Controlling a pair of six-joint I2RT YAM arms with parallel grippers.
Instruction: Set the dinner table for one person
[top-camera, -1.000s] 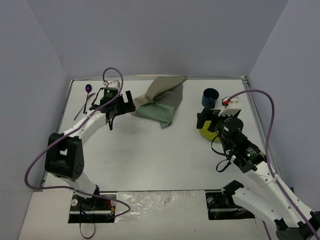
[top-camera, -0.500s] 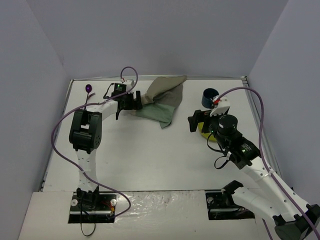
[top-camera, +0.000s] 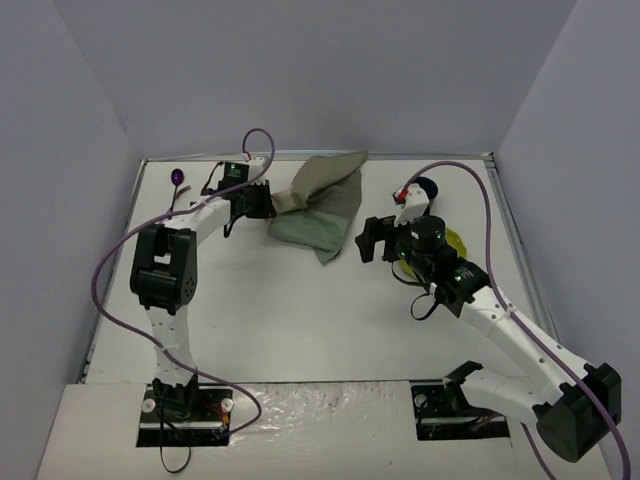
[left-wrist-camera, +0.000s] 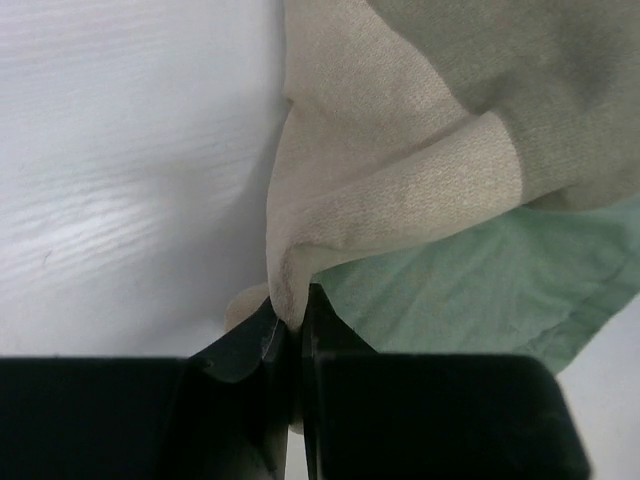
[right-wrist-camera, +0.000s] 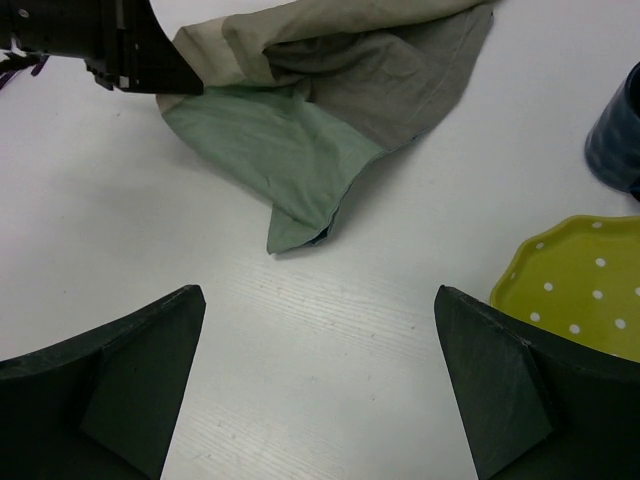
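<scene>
Two arms work over the large flat white dinner table (top-camera: 300, 330), and in the overhead view the risk sits toward the far left. The left gripper (top-camera: 268, 203) grips the left edge of the crumpled grey, green and beige patchwork cloth (top-camera: 322, 205), which lies bunched at the far middle of the table. The right gripper (top-camera: 368, 240) hovers between the cloth and the yellow-green dotted ceramic plate (top-camera: 453, 240), with the dark blue cup (top-camera: 428, 186) just beyond. A purple-tipped utensil (top-camera: 177, 177) lies in the far left corner, and I judge that dragging the cloth leftward could sweep it.

The left wrist view shows the fingers closed together on a thin beige fold, pinching only a ridge of fabric. So small a bite could slip out under a pull, or lift one layer and leave the rest heaped.

The right wrist view shows its fingers spread wide apart, holding nothing. The cloth's pointed green corner is ahead and the plate is at the right. If this arm reaches for that corner, its elbow or cable might nudge the plate or cup. Pulls at odds could twist the cloth rather than flatten it.
</scene>
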